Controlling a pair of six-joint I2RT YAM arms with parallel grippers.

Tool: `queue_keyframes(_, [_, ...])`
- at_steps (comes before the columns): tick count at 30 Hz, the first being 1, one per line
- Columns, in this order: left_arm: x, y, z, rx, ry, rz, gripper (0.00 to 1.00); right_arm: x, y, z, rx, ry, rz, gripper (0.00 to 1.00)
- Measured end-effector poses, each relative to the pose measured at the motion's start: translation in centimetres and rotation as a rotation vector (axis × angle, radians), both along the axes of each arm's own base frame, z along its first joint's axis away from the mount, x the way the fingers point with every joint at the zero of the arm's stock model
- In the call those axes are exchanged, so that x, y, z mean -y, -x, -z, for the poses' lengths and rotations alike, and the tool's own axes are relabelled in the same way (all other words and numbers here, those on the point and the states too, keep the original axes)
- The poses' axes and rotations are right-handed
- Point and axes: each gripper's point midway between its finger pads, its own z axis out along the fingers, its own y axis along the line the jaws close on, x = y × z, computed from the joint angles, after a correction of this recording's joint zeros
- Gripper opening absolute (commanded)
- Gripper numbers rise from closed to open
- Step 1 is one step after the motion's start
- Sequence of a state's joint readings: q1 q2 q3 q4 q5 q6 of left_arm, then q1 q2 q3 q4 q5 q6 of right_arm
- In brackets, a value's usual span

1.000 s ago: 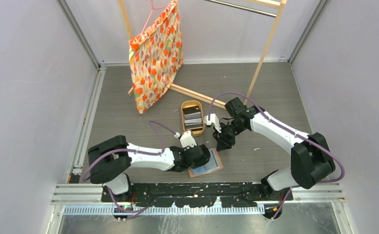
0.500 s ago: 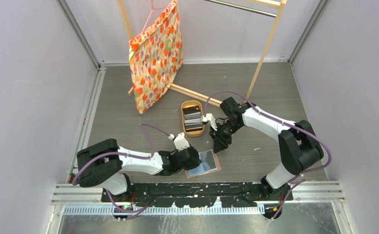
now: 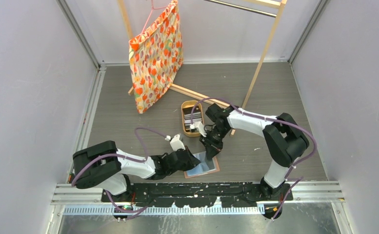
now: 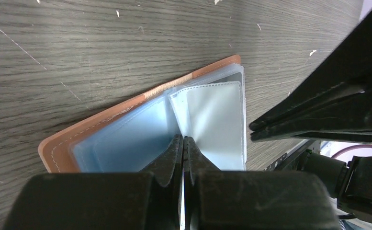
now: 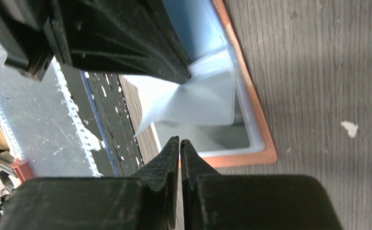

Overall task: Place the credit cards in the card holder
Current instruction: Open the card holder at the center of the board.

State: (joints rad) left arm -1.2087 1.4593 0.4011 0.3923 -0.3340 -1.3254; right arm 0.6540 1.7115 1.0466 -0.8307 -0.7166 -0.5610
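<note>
Card holder (image 3: 204,168), near counter edge: sleeve pinched by left end effector (image 4: 183,138); right end effector (image 5: 179,140) newly brought over, clenched, no card visible; insertion pending.

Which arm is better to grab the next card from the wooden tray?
Right. The left claw is shut on a clear sleeve of the card holder, holding it up. The right claw looks free and is nearer the tray.

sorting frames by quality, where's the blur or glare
Left wrist: the left fingers are blurred, the wallet is sharp with a pale sheen on its clear sleeve; right wrist: the right fingers soft too; top view: evenly lit, sharp, walls splay outward.
</note>
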Motion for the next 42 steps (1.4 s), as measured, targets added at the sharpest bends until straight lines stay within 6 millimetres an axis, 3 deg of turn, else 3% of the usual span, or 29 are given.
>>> queue_keyframes(6, [0.0, 0.0, 0.0, 0.005, 0.051, 0.009, 0.12, -1.5, -0.1, 0.8, -0.013, 0.058, 0.029, 0.08])
queue_keyframes(16, [0.1, 0.6, -1.7, 0.043, 0.159, 0.061, 0.66, -2.8, -0.7, 0.8, -0.009, 0.077, 0.093, 0.08])
queue_keyframes(24, [-0.3, 1.3, -3.7, 0.089, 0.185, 0.119, 0.75, -4.1, -1.0, 0.7, -0.051, 0.057, 0.114, 0.08])
queue_keyframes(27, [-0.7, 1.4, -4.2, 0.106, 0.177, 0.13, 0.75, -4.6, -0.4, 0.5, -0.076, 0.044, 0.102, 0.08])
queue_keyframes(29, [-1.0, 1.5, -4.5, 0.112, 0.164, 0.136, 0.69, -5.0, -0.1, 0.5, -0.094, 0.038, 0.092, 0.08])
queue_keyframes(30, [-1.2, 1.5, -4.5, 0.11, 0.153, 0.136, 0.64, -5.3, 0.1, 0.5, -0.102, 0.035, 0.088, 0.08])
queue_keyframes(33, [-2.1, 1.6, -4.3, 0.098, 0.099, 0.127, 0.35, -5.8, 0.4, 0.6, -0.137, 0.034, 0.086, 0.08])
queue_keyframes(37, [-3.8, 1.7, -3.4, 0.075, 0.019, 0.099, 0.21, -6.1, 0.6, 0.6, -0.156, 0.034, 0.086, 0.08])
queue_keyframes(42, [-7.0, 1.9, -1.2, 0.021, -0.128, 0.042, 0.18, -5.9, 0.2, 0.2, -0.144, 0.036, 0.076, 0.08])
